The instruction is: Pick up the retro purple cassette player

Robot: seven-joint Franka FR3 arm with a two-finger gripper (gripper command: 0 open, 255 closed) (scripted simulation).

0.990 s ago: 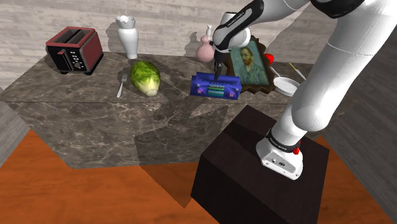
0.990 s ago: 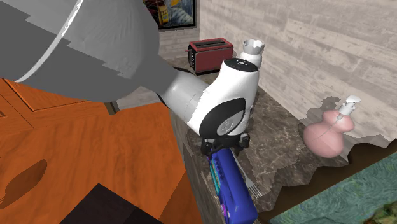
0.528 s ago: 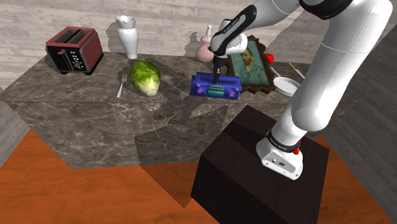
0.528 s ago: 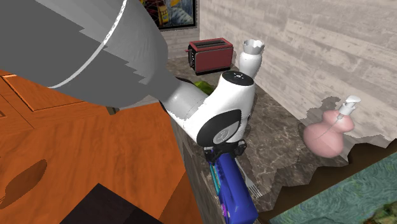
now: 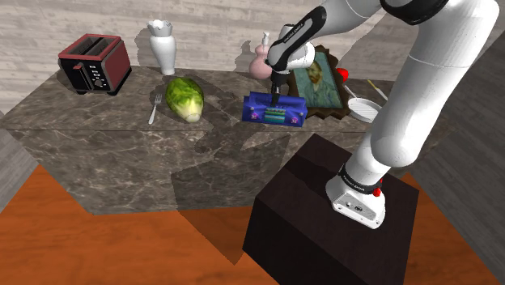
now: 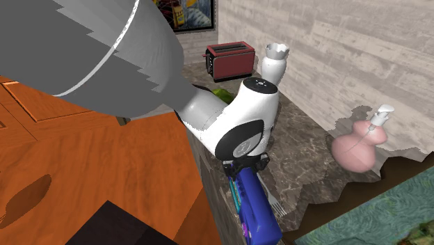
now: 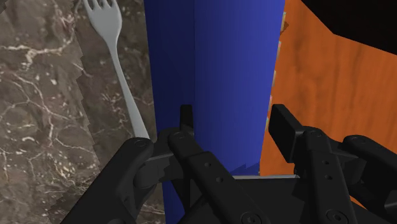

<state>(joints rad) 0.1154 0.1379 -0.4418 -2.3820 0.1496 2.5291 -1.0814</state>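
Reaching over the marble counter from the stand, arm bends down at the wrist; gripper points straight down onto the blue-purple cassette player, which lies beside a framed portrait. Fingers are open astride its long sides.

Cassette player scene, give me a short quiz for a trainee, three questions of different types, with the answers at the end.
1. True or false: the red toaster stands right beside the cassette player.
2. In the wrist view, what lies on the counter alongside the cassette player? A) a fork B) a spoon C) a knife
3. Short answer: what colour is the body of the thing under the gripper?
Key: 1 false, the toaster is far off toward the shoulder view's left. 2 A. 3 blue.
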